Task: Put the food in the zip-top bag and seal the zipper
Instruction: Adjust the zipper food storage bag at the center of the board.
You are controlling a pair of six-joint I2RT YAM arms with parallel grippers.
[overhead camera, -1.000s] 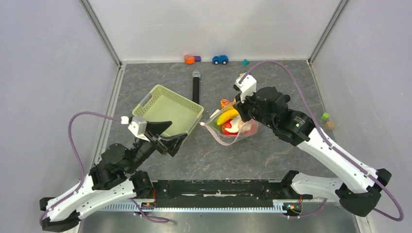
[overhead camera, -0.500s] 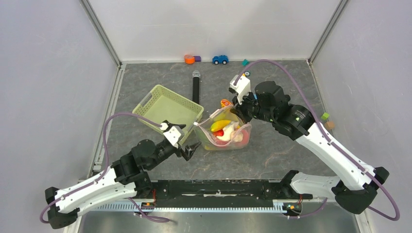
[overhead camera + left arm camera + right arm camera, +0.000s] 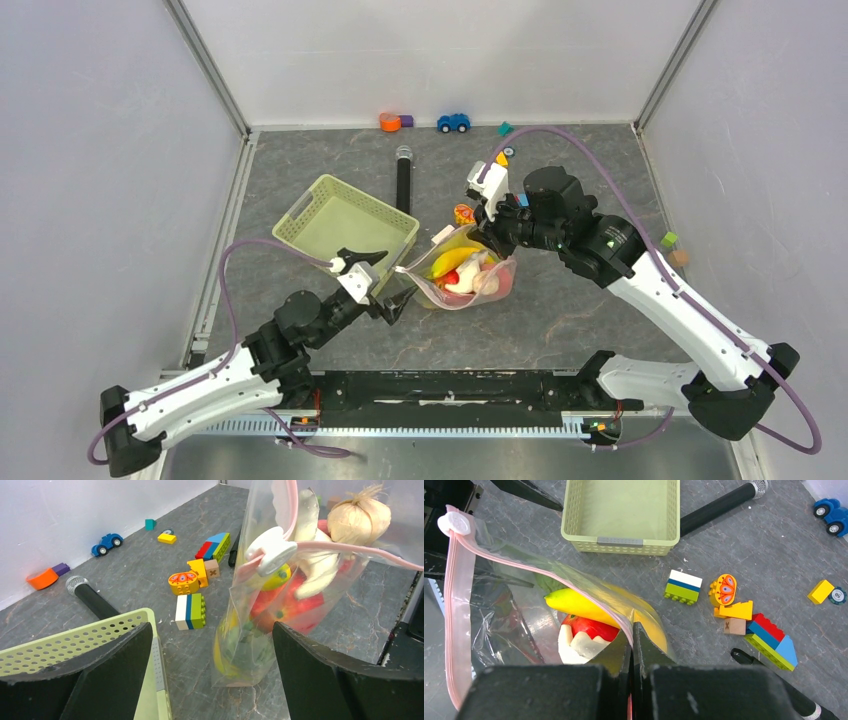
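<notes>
The bag (image 3: 462, 280) sits in the middle of the table (image 3: 560, 310), just beside the green basket (image 3: 370, 201), and the toy food (image 3: 579, 605) is inside it. The right gripper (image 3: 631, 645) has its fingers squeezed shut on the bag's top edge and holds it up. The left gripper (image 3: 210, 630) has its fingers spread wide with nothing in them, close to the bag's other end. The bag's mouth gapes, so the pink zipper (image 3: 453, 605) is not shut yet. The bag looks thin, floppy and slippery, and the light food makes it sag. The best place to grab is likely the pink strip by the white slider (image 3: 270, 550), where it seems firmer.
</notes>
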